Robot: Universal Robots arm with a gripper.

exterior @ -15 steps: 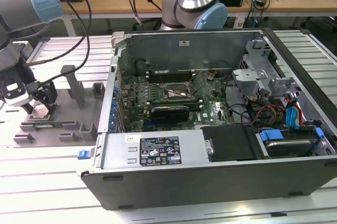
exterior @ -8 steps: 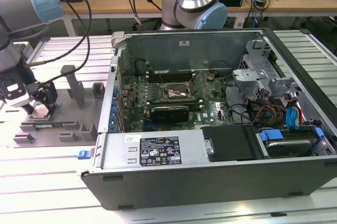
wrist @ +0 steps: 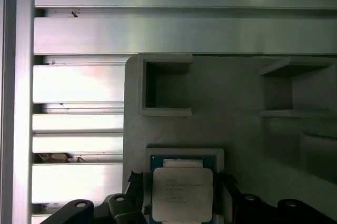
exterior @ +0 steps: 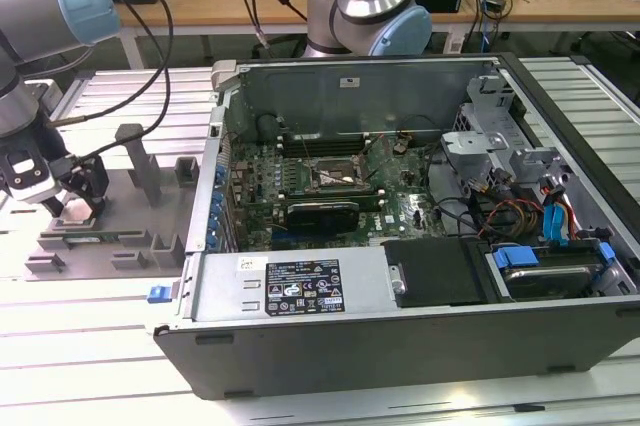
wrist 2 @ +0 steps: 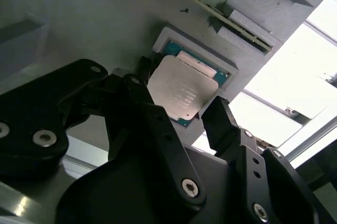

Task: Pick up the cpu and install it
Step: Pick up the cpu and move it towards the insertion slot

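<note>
Grey tray (exterior: 150, 218): a moulded fixture on the slatted bench (exterior: 100, 346), left of the open case (exterior: 230, 286), with shaped pockets for parts.
Hand (exterior: 72, 204): low over the tray's left end, spread and pinching nothing. In both wrist views its black fingers (wrist 2: 218, 119) stand one on each side of the cpu (wrist 2: 179, 84), just beside it. Whether either one touches it I cannot tell.
Cpu: lies flat in its square pocket at the tray's left end, silvery plate up, with a green rim showing round it. It is not lifted.
Case: right of the tray, with its lid off and its left wall standing between the tray and the board.
Socket (exterior: 338, 178): metal-framed, mid-board, well apart from the cpu.
Card (exterior: 320, 212): long and black, just on the near side of the socket.
Stage: judged to be the grasp, with nothing installed yet.
Risk, grip: the fingers may close on the pocket's raised rim and not on the cpu's thin edges, leaving a shallow or lopsided hold that lets it tilt or drop.
Risk, carry: a low path to the right could knock the cpu on the case wall.
Risk, seating: a tilted or turned cpu could damage the socket contacts. The card leaves the hand little room on the near side.
</note>
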